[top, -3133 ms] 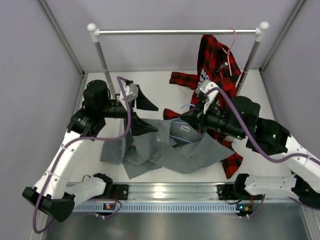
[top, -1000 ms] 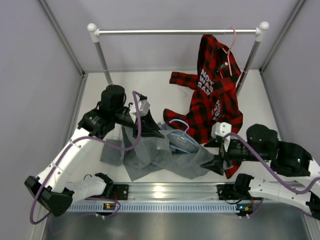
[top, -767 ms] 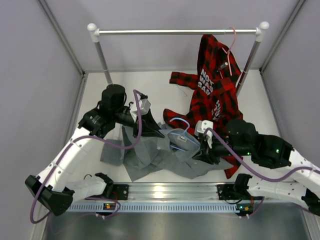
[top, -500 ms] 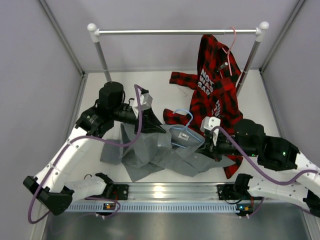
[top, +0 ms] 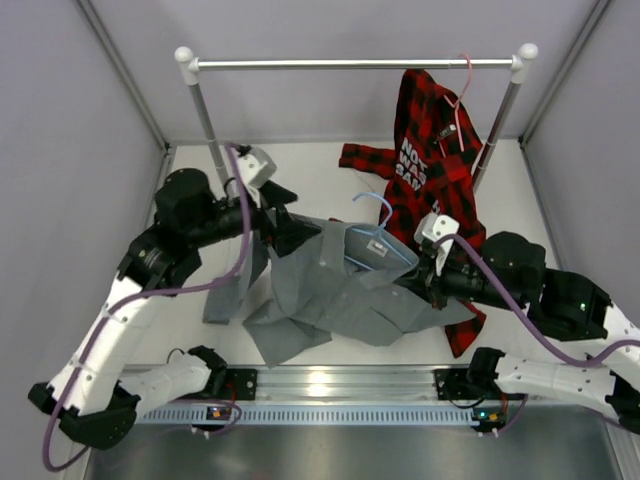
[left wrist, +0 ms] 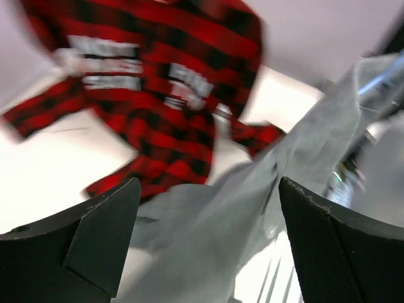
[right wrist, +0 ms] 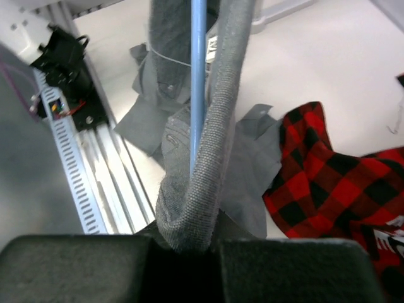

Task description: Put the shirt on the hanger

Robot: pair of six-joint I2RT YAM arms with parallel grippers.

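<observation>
The grey shirt (top: 335, 290) lies rumpled mid-table, its collar end raised. The light-blue hanger (top: 372, 238) stands tilted at that raised end, hook (top: 374, 199) up. My right gripper (top: 417, 276) is shut on a thick fold of the shirt (right wrist: 211, 113). The hanger wire (right wrist: 197, 76) runs up through that fold from the gripper (right wrist: 189, 243). My left gripper (top: 292, 215) hovers open over the shirt's left edge. The shirt's cloth still lies between its fingers (left wrist: 95, 233), which stand apart.
A red-and-black plaid shirt (top: 432, 140) hangs on a pink hanger (top: 463, 75) from the rack rail (top: 350, 64) at the back right, its lower part trailing onto the table beside my right arm. The rack posts (top: 205, 120) stand behind. A metal rail (top: 330, 385) runs along the near edge.
My left gripper has opened, let go of the shirt and pulled back to the upper left. My right gripper has shut on the shirt fold and hanger and raised them.
</observation>
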